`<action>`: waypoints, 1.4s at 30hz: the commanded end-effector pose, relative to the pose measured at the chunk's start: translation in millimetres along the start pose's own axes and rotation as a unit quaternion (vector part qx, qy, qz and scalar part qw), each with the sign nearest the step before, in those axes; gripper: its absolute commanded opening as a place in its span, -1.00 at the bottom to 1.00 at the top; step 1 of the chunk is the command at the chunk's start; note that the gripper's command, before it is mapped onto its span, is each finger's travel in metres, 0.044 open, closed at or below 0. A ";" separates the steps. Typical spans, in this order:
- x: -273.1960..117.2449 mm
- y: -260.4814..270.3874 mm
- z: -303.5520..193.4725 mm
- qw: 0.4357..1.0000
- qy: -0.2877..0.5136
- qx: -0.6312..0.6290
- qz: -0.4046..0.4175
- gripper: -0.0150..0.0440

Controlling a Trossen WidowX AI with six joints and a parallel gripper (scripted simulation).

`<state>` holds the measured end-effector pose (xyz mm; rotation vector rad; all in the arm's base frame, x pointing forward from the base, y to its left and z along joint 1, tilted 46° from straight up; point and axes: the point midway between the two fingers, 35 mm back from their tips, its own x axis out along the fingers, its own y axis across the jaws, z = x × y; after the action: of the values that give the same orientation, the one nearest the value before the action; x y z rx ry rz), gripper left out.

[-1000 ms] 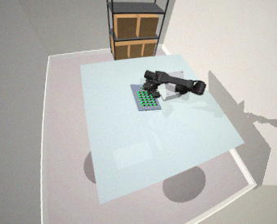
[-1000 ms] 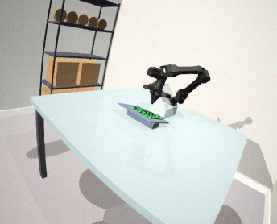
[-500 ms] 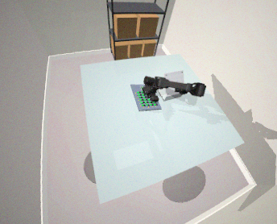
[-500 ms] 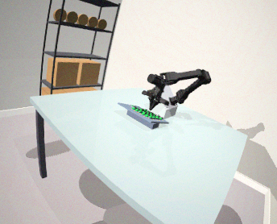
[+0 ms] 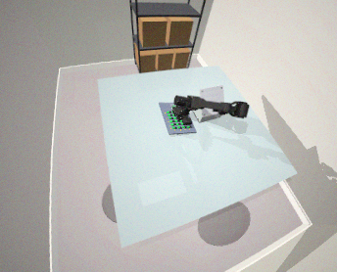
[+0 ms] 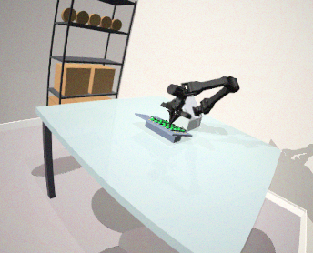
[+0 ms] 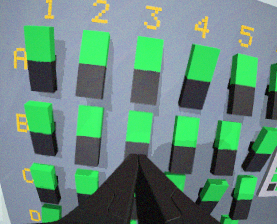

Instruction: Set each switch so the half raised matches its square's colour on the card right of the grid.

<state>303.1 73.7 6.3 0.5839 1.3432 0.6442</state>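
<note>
the table top (image 6: pixel 138 173) looks like pale frosted glass, smooth and faintly glossy, carrying soft reflections. the switch panel (image 7: pixel 175 10) has a matt grey-blue face like painted plastic, its yellow markings flat and printed. the switches (image 7: pixel 94 63) look like hard plastic, a bright satin green on one half and dull dark grey on the other. the arm (image 6: pixel 206 91) and its closed gripper (image 7: pixel 137 183) are matt black (plastic or coated metal, hard to say which). the shelf frame (image 6: pixel 56 50) reads as thin black metal, the boxes (image 6: pixel 81 79) on it as plain brown cardboard.
</note>
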 end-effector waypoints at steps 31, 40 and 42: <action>3.6 0.1 -1.0 1.000 0.000 0.004 0.002 -0.49; 4.8 0.1 -1.0 1.000 0.000 0.004 0.002 -0.49; 5.1 0.2 -1.0 1.000 0.000 0.004 0.002 -0.49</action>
<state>302.3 76.8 2.9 0.5866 1.3460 0.6433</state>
